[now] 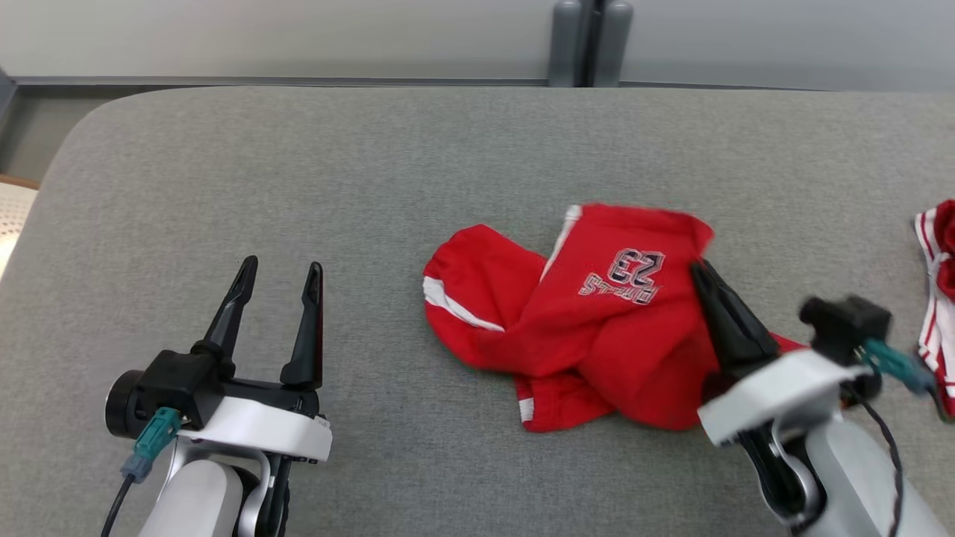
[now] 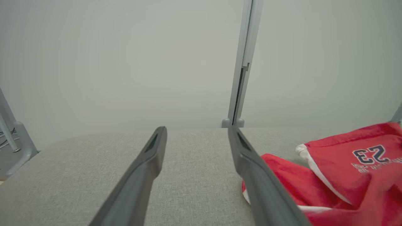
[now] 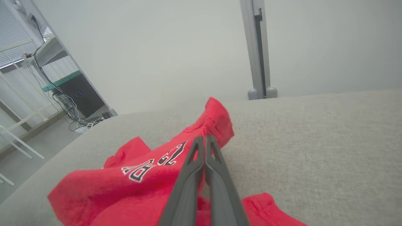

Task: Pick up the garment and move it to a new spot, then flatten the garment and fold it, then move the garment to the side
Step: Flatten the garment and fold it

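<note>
Gripping a fold of the red garment near its "23" print, the right gripper has its jaws pressed together. In the right wrist view the cloth rises to a small peak just past the fingertips. The garment lies crumpled right of centre on the grey fabric-covered surface, its white-trimmed parts lapped over one another. I cannot tell whether it is shorts or a jersey.

The left gripper hovers well apart at the lower left, jaws apart and holding nothing. In its wrist view the cloth sits just beside the right finger.

Risks as I judge them:

- **Thin pinch:** the hold looks to be on an edge near the tips, so a quick lift could let the fabric slide out.
- **Hidden layers:** the jaws may have caught more than one layer, and then the garment would come up bunched and be harder to flatten.
- **One-point lift:** the free end will drag across the rough upholstery and may twist.
- **Neighbouring cloth:** a second red-and-white garment lies at the right edge, and a swing that way could snag it.
</note>
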Tool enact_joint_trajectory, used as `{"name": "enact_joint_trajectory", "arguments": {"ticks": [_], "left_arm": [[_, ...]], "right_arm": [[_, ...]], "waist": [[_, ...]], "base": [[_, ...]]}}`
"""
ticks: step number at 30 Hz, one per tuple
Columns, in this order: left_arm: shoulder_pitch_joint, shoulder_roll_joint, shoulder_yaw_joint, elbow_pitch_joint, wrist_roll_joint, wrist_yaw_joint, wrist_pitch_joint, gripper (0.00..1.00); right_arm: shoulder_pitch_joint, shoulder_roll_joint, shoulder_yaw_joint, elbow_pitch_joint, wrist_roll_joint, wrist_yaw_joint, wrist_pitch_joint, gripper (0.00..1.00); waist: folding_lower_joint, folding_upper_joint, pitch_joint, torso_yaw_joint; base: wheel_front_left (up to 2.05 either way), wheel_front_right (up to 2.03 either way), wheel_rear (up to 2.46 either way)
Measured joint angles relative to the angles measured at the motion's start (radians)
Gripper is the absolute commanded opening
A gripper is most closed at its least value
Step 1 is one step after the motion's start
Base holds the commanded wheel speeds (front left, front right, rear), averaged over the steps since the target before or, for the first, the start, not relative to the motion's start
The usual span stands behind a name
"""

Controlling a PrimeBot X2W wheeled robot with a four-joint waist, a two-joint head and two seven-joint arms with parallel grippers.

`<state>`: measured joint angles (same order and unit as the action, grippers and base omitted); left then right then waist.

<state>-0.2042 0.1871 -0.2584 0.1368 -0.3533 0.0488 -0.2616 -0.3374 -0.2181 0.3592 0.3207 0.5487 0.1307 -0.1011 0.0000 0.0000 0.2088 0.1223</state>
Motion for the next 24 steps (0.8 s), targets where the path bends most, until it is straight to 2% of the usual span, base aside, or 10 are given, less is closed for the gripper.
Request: {"name": "enact_joint_trajectory", "arguments": {"ticks": [6,12,13,15,16,20,24], "left_arm": [[0.007,0.002,0.012,0.001,0.002,-0.005,0.0,1.0],[0.015,0.009,0.022,-0.001,0.002,-0.004,0.0,1.0],[0.016,0.009,0.023,-0.001,0.002,-0.004,0.0,1.0],[0.017,0.011,0.024,-0.003,0.002,-0.004,0.0,1.0],[0.019,0.012,0.025,-0.003,0.002,-0.004,0.0,1.0],[0.035,0.014,0.027,-0.002,0.001,0.003,0.0,1.0],[0.057,0.015,0.032,-0.006,0.001,0.016,0.0,1.0]], "right_arm": [[0.22,0.047,-0.179,-0.053,-0.018,0.0,-0.021,0.0],[0.371,0.098,-0.22,-0.067,-0.047,0.0,-0.013,0.0],[0.382,0.102,-0.223,-0.06,-0.052,0.0,-0.013,0.14],[0.391,0.114,-0.232,-0.044,-0.046,0.0,-0.014,0.62],[0.393,0.116,-0.232,-0.039,-0.053,0.0,-0.017,1.0],[0.393,0.121,-0.24,-0.054,-0.065,0.0,-0.051,1.0],[0.378,0.1,-0.258,-0.134,-0.109,0.0,-0.081,1.0]], "waist": [[0.0,0.0,0.002,-0.032],[0.0,0.0,-0.002,-0.053],[0.0,0.0001,-0.002,-0.055],[0.0,0.0,-0.003,-0.06],[0.0,0.0,-0.004,-0.061],[0.0,0.0,-0.013,-0.065],[0.0,0.0,-0.035,-0.07]], "base": [[0.0,0.0,0.0],[0.0,0.0,0.0],[0.0,0.0,0.0],[0.0,0.0,0.0],[0.0,0.0,0.0],[0.0,0.0,0.0],[0.0,0.0,0.0]]}}
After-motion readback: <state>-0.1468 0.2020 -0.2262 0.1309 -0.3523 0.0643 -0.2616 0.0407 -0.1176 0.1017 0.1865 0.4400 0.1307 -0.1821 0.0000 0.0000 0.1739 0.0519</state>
